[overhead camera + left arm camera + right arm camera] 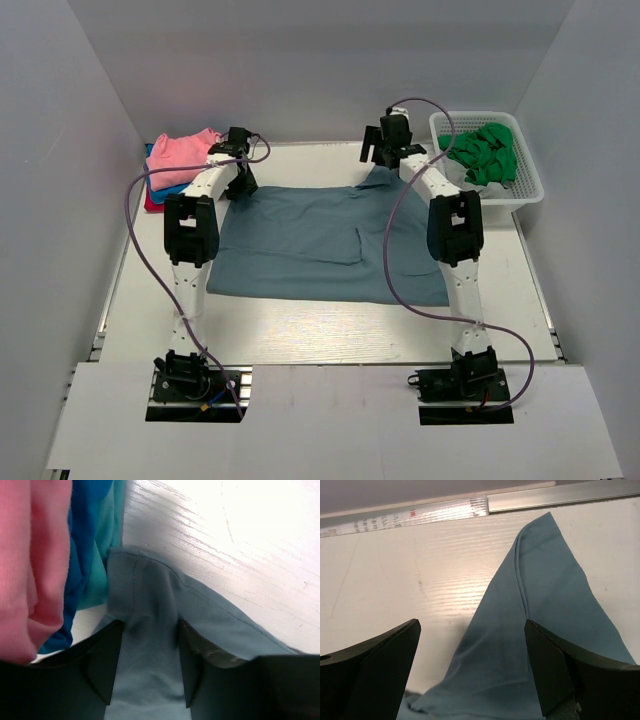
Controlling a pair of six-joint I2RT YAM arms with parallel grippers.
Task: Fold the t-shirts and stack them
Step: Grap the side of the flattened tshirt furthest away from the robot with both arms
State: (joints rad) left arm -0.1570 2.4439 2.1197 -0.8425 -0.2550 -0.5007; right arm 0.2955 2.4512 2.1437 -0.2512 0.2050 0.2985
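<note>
One large slate-blue cloth t-shirt [310,240] is spread on the white counter [300,330]. The left tool is closing on its far-left corner; the right tool [471,625] is held wide open, empty, over the far-right sleeve.

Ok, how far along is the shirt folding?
Done: pink, bright blue and red t-shirts lie piled at the far left. In hand: the large slate-blue t-shirt lies spread flat; the left gripper is closing on its far left corner, the right gripper hangs open over its far right end. Left: folding and stacking it, perhaps also the green cloth in the white mesh basket.
</note>
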